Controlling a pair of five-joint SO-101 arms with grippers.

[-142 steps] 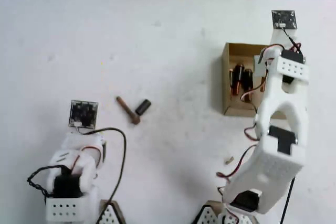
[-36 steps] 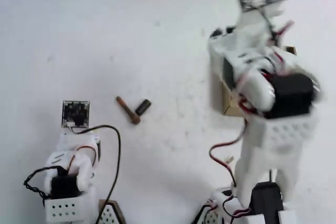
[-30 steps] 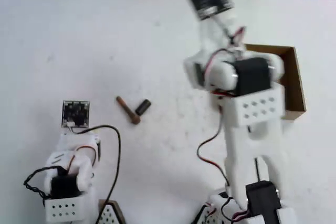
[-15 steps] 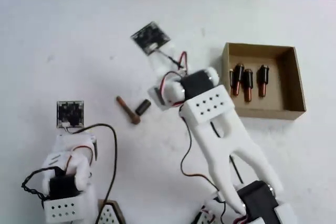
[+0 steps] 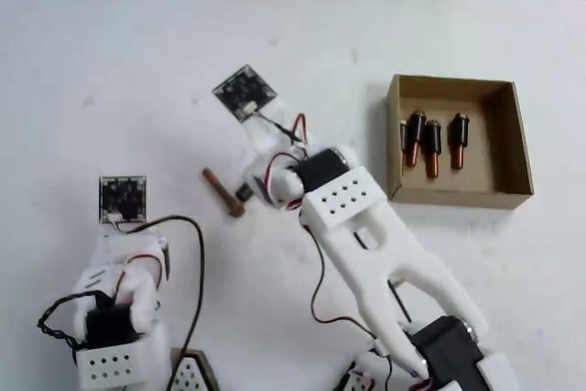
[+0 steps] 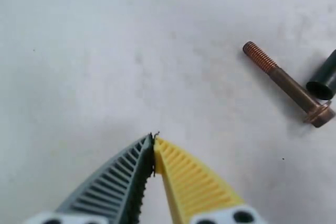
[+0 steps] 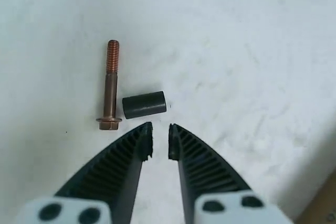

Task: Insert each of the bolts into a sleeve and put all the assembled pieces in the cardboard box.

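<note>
My right gripper (image 7: 160, 141), narrowly parted, sits just before the black tubular sleeve (image 7: 144, 105) and copper threaded bolt (image 7: 109, 85); left gripper (image 6: 154, 142) clenched.

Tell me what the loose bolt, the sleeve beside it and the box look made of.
Bolt: metal, possibly copper-plated steel; reddish-brown sheen, cut threads, flanged head.
Sleeve: matte black, probably plastic or rubber; the dull, even surface does not show which.
Cardboard box: plain brown cardboard; thin flat walls, uncoated tan surface.
</note>
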